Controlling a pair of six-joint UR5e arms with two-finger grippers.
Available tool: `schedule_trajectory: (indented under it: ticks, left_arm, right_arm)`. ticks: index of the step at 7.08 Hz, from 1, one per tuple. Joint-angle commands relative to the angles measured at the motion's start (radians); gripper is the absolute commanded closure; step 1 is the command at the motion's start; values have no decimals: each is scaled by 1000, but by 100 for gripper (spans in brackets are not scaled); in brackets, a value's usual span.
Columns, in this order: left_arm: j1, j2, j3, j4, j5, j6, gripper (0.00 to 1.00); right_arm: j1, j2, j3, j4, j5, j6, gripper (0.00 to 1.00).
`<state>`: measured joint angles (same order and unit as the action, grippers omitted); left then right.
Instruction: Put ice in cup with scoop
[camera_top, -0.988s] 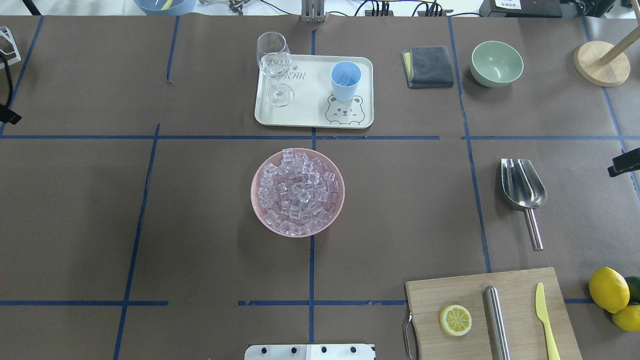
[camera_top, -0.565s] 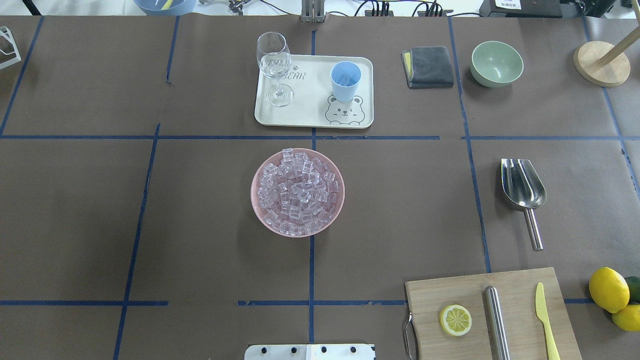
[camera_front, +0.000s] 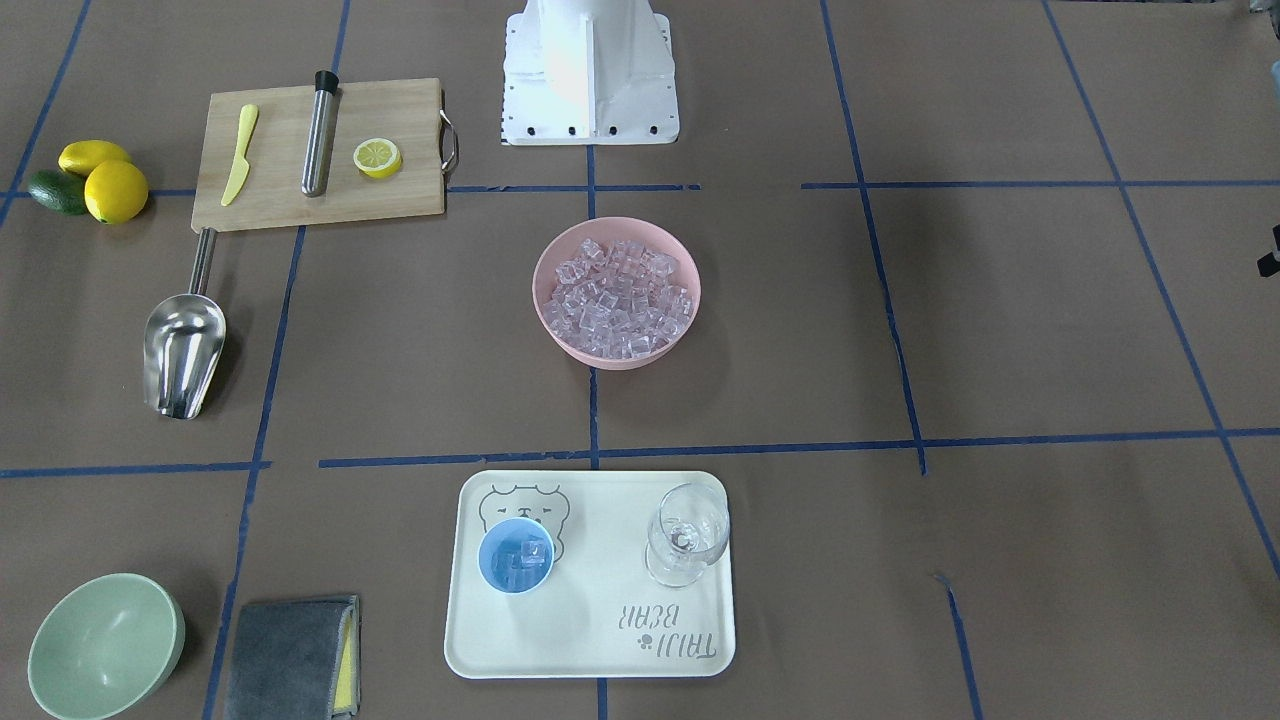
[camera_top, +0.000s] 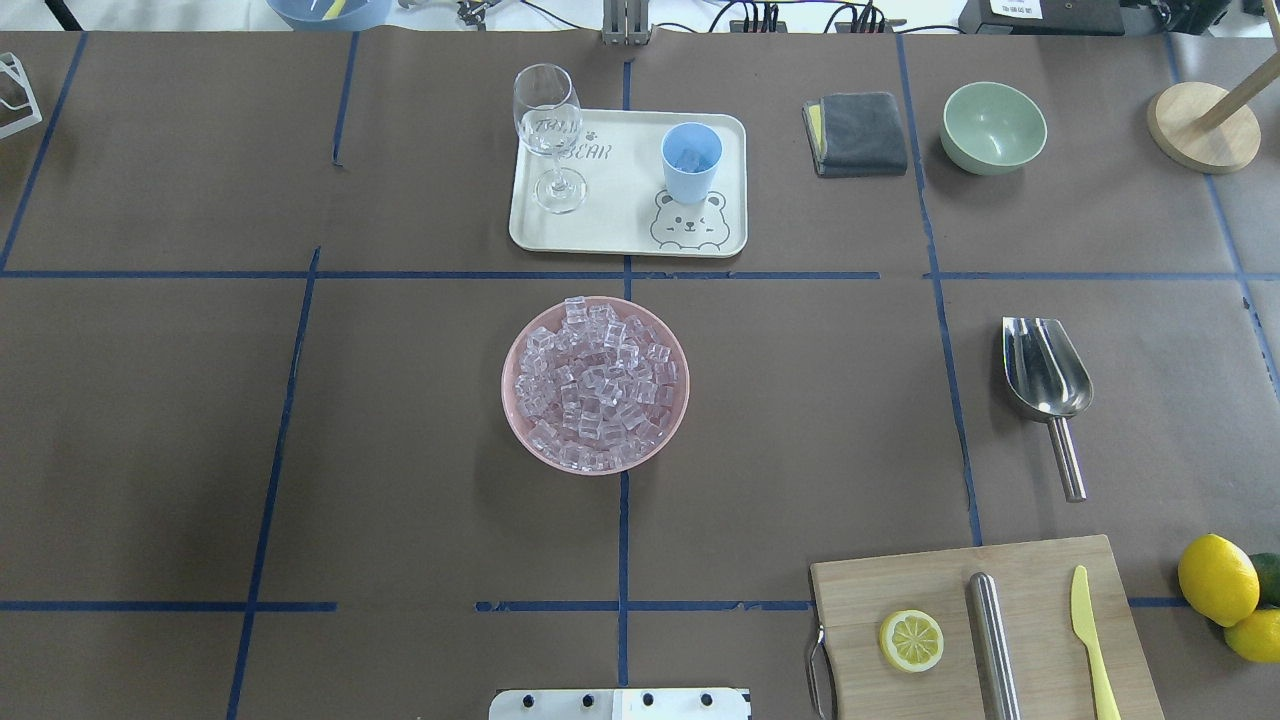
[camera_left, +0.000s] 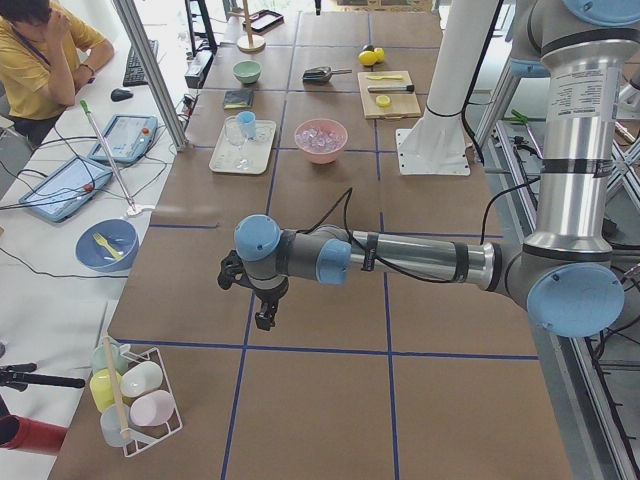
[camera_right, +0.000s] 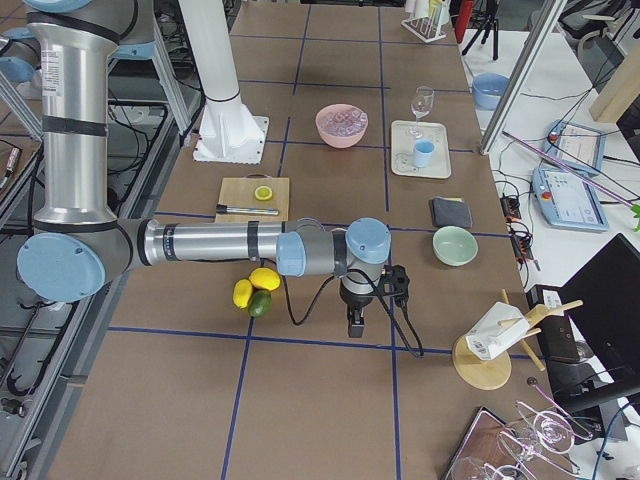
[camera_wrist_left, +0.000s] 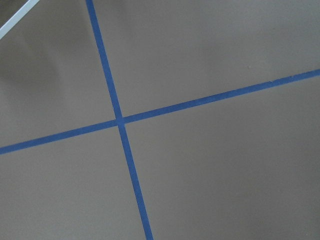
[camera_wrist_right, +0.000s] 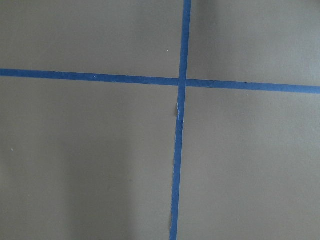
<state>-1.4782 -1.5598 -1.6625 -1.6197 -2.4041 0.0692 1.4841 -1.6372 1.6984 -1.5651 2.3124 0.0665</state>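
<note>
1. The ice (camera_top: 595, 385) is a heap of small clear cubes filling a pink bowl (camera_top: 506, 390) at the middle of the table (camera_top: 400, 420). A few more cubes lie inside the cup (camera_front: 516, 556).
2. The cup is light blue, round and without a handle. It stands upright on a cream tray (camera_top: 620, 215) beside a printed bear, and an upright wine glass (camera_top: 548, 130) stands at the tray's other end.
3. The scoop (camera_top: 1045, 370) is shiny steel with a thin rod handle. It lies flat on the table on the robot's right, well apart from the bowl, with nothing holding it.
4. Near the scoop's handle is a wooden board (camera_top: 1040, 590) with a lemon half (camera_top: 911, 640), a steel cylinder (camera_top: 993, 640) and a yellow knife (camera_top: 1090, 640). Whole lemons (camera_top: 1217, 578) sit just beside the board.
5. A green bowl (camera_top: 993, 127) and a folded grey cloth (camera_top: 860, 132) sit at the far right.
6. The table is covered in brown paper marked off by blue tape lines (camera_top: 623, 540).
7. The left gripper (camera_left: 263, 320) and the right gripper (camera_right: 354, 327) hang over bare paper at opposite ends of the table. Whether their jaws are apart or together I cannot tell.
8. A person in a yellow shirt (camera_left: 40, 50) sits at a white side desk.
</note>
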Motion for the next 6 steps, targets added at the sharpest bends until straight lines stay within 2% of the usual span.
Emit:
schedule_trajectory:
  ticks: [1, 6]
  left_arm:
    - [-20, 4, -17, 68, 0, 0, 0]
    - [-24, 21, -19, 106, 8, 0, 0]
  right_arm:
    - [-1, -4, 7, -7, -5, 0, 0]
    - [-2, -3, -2, -3, 10, -5, 0]
